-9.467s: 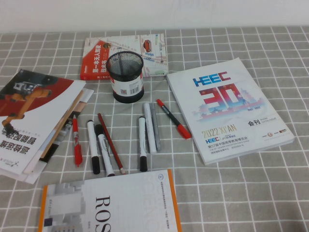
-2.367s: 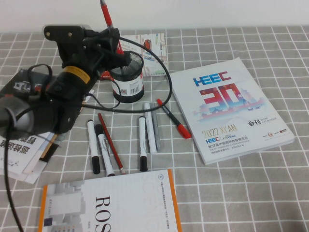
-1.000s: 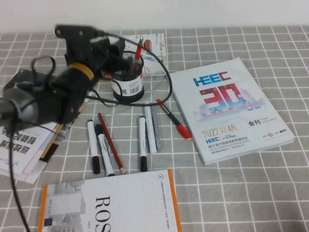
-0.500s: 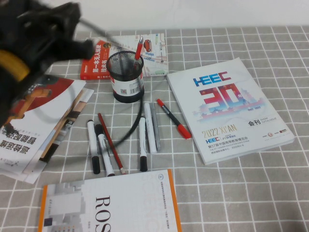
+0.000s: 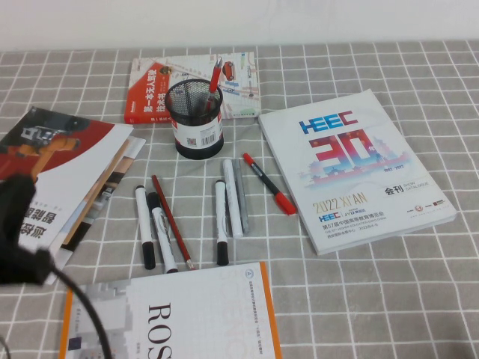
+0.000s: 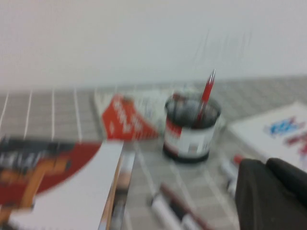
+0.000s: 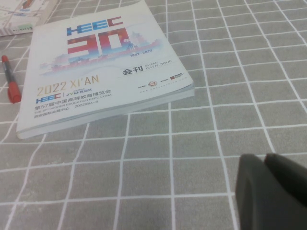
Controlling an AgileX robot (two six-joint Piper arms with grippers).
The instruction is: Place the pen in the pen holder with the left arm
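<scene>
Pen standing in the pen holder, both claws drawn back and closed on nothing.

We see the checked tabletop (image 5: pixel 389 299) strewn with print: the white HEEC catalogue (image 5: pixel 352 168) lies just ahead of the right claw (image 7: pixel 271 191), whose dark fingers press together at the near edge of its wrist view, resting low over bare cloth. The left arm (image 5: pixel 19 232) sits pulled back at the near-left edge, its left claw (image 6: pixel 271 194) shut and empty, with the red-and-white booklets (image 5: pixel 60 179) beside it. Well ahead of that claw stands the pen holder (image 5: pixel 194 118), upright, in front of a red-covered book (image 5: pixel 153 93). The pen (image 5: pixel 214 77) leans inside it, tip up above the rim. Between claw and holder lie loose white markers (image 5: pixel 228 198).
</scene>
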